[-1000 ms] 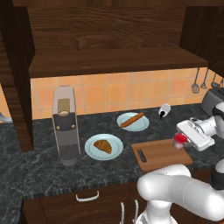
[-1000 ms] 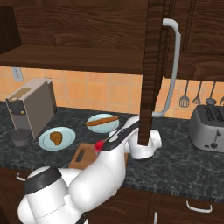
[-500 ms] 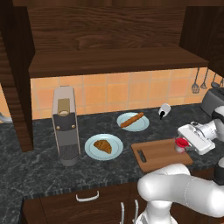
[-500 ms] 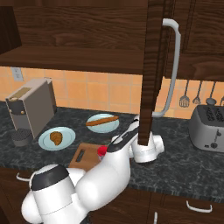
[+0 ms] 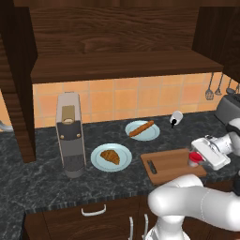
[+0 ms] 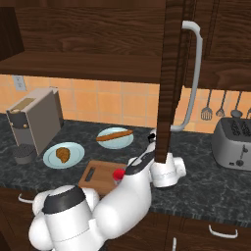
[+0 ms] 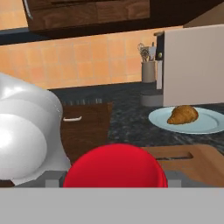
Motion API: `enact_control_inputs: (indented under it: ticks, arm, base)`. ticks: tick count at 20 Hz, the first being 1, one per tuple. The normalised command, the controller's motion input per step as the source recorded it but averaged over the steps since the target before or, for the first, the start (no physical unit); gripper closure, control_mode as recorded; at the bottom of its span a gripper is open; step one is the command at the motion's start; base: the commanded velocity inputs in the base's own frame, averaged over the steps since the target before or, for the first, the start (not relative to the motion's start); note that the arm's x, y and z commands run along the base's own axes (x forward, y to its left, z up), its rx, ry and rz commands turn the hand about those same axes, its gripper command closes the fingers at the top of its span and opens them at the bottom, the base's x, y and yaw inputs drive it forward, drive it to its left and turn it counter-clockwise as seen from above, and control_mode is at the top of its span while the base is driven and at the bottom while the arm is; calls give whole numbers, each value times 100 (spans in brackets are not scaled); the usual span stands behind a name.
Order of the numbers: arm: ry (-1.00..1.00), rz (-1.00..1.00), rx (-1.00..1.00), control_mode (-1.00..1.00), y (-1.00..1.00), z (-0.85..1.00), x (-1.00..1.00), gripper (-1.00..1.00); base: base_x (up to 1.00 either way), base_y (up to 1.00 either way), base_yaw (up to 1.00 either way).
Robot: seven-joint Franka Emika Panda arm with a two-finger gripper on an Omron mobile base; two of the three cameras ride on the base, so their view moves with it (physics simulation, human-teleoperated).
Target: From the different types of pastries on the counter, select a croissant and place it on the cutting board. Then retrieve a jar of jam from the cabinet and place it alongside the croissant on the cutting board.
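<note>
Pincer [image 5: 197,158] is clamped on the squat red-lidded jam jar [image 5: 194,158] at the wooden cutting board's [image 5: 168,164] right end — ridged croissant [image 5: 110,156] sits on a round blue plate [image 5: 99,161] left of the board.

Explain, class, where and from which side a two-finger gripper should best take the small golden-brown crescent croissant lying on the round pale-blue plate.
Probably from straight above, closing across the thick middle of the golden-brown crescent croissant. It lies flat and low on the round pale-blue plate, so a sideways approach would meet the rim. The tall grey coffee machine stands close beside the plate, which also favours coming down from above.
</note>
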Motion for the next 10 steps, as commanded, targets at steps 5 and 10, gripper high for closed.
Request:
enact_control_inputs:
  ticks: [5,10]
  arm:
    - [0,-2,0,-100,-1,-29,41,100]
    - [0,0,0,-100,-20,-29,28,100]
  base:
    - [0,0,0]
    - [0,0,0]
